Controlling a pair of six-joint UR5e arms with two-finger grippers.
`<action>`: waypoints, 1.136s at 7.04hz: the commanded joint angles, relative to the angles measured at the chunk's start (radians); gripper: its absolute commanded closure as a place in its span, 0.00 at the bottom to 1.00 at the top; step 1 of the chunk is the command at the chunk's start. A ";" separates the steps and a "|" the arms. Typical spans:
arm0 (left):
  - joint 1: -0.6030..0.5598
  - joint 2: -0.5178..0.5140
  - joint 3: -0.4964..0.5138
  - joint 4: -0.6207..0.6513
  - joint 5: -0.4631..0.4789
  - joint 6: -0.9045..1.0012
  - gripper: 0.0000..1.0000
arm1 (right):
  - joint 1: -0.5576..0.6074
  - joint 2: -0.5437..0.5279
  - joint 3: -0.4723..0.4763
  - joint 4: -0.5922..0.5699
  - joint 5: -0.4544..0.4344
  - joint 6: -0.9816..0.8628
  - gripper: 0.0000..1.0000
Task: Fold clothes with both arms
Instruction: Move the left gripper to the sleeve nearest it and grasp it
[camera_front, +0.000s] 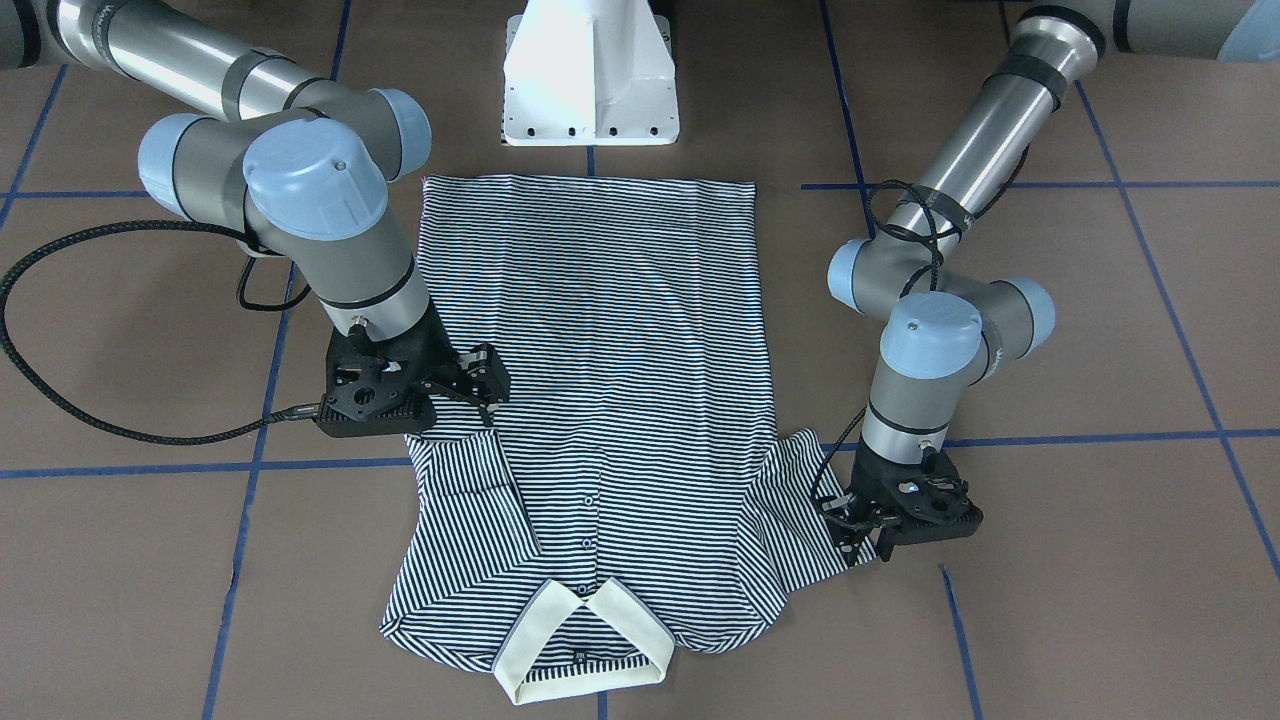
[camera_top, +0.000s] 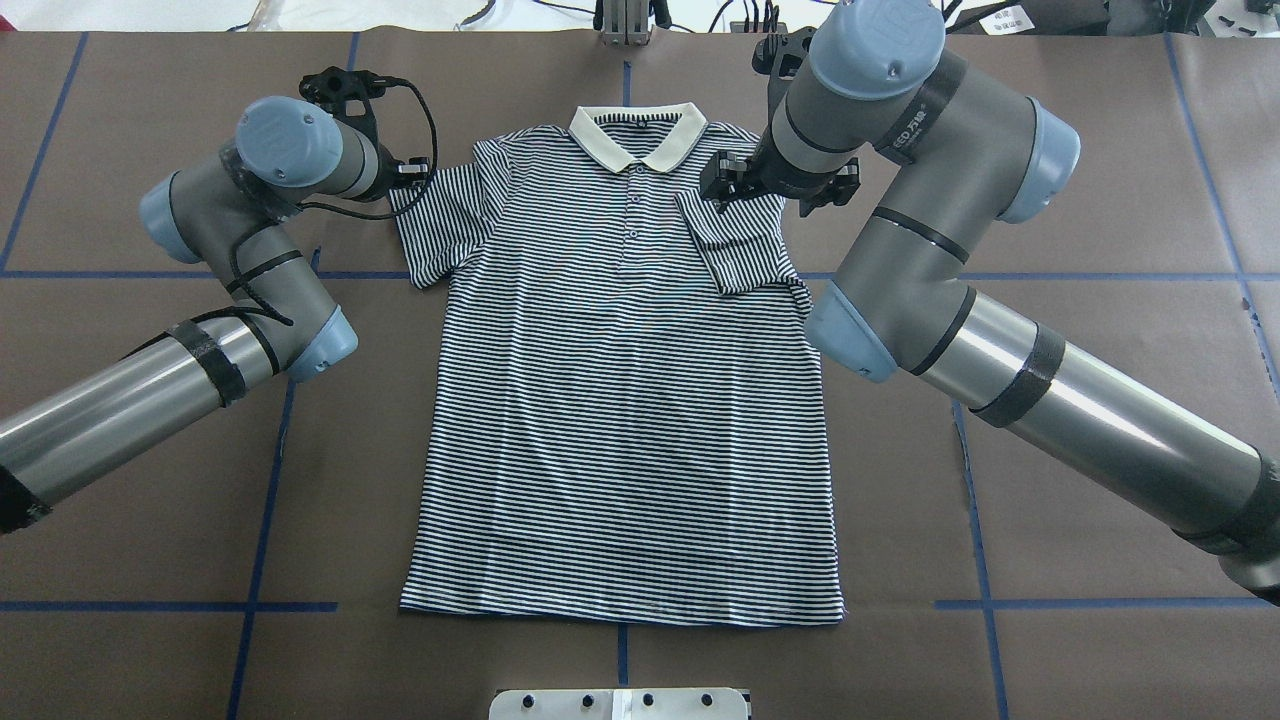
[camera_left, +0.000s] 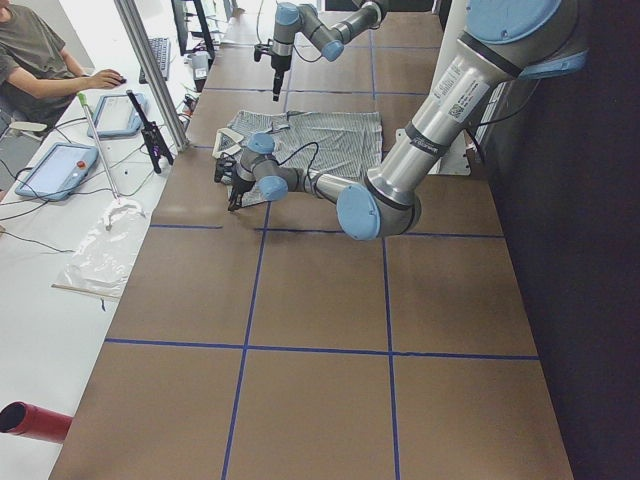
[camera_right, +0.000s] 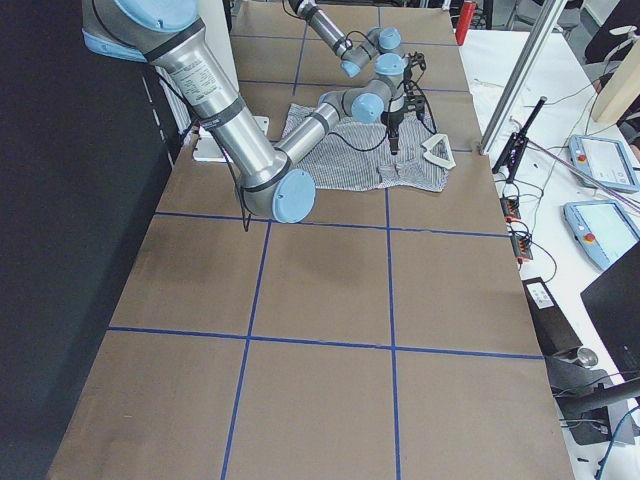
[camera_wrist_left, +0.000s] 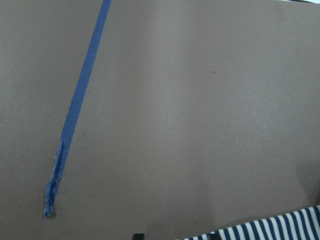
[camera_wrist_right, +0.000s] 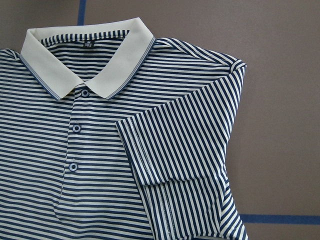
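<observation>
The navy-and-white striped polo shirt (camera_front: 600, 330) lies flat on the brown table, its cream collar (camera_top: 637, 135) pointing away from the robot. One sleeve (camera_top: 735, 245) is folded inward over the chest. My right gripper (camera_front: 488, 378) hovers above that fold, open and holding nothing; the right wrist view looks down on the folded sleeve (camera_wrist_right: 185, 165) with no fingers in it. The other sleeve (camera_top: 440, 220) lies spread out flat. My left gripper (camera_front: 848, 528) is low at its outer edge; whether it grips the cloth I cannot tell. The left wrist view shows mostly table and a corner of the stripes (camera_wrist_left: 270, 227).
The white pedestal base (camera_front: 590, 75) stands just beyond the shirt's hem. Blue tape lines (camera_top: 260, 500) cross the brown table. Along the far side, past a metal post (camera_left: 150, 70), is a bench with tablets (camera_left: 60, 165) and a seated person (camera_left: 40, 60).
</observation>
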 joint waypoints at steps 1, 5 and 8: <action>0.000 -0.005 -0.003 0.000 -0.003 0.001 0.85 | 0.000 -0.004 0.000 0.000 0.000 0.000 0.00; 0.000 -0.011 -0.018 0.006 -0.006 -0.008 1.00 | 0.002 -0.007 -0.001 0.000 -0.002 -0.002 0.00; 0.024 -0.113 -0.093 0.081 -0.018 -0.223 1.00 | 0.003 -0.017 0.000 0.002 -0.002 -0.008 0.00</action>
